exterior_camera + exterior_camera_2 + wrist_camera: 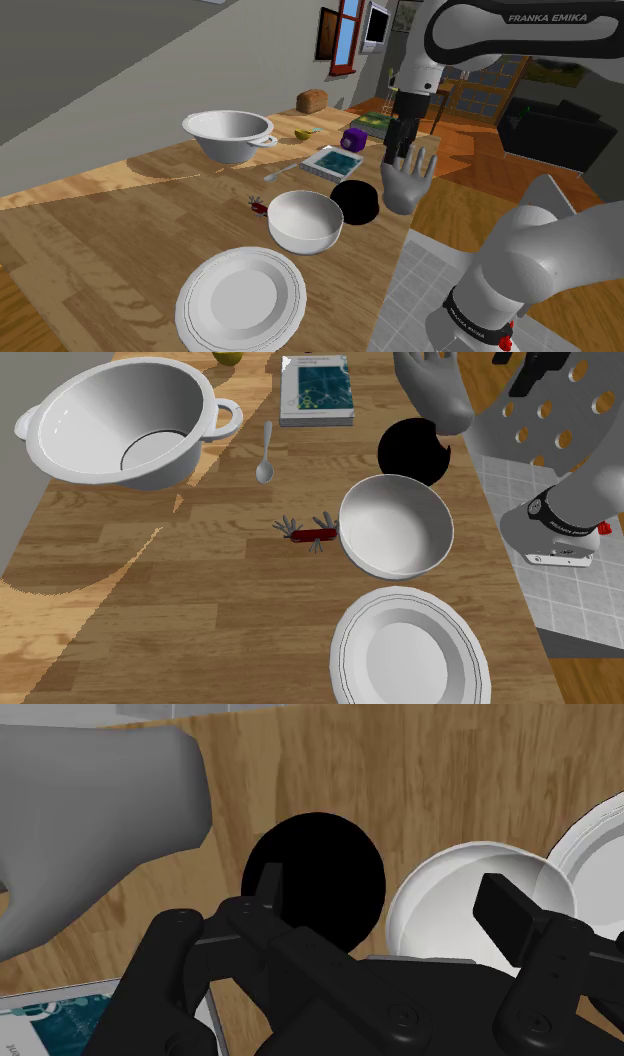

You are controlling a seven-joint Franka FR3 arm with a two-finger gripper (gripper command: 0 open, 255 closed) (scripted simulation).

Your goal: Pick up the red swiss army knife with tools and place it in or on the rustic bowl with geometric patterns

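Note:
The red swiss army knife (259, 206) (312, 533) lies on the wooden table with its tools fanned out, just beside a plain white bowl (305, 220) (395, 527) (460, 899). My black gripper (401, 155) (387, 899) hangs open and holds nothing. It is above the table's edge, over a flat black round thing (356, 202) (412, 452) (320, 879) that sits next to the bowl. The knife is on the bowl's far side from the gripper.
A grey hand-shaped figure (408, 180) (430, 392) (90, 814) stands right by the gripper. A white plate (240, 298) (405, 652), a white two-handled pot (228, 133) (120, 422), a spoon (280, 173) (265, 457), a book (332, 161) (316, 390) and a purple cube (354, 138) share the table.

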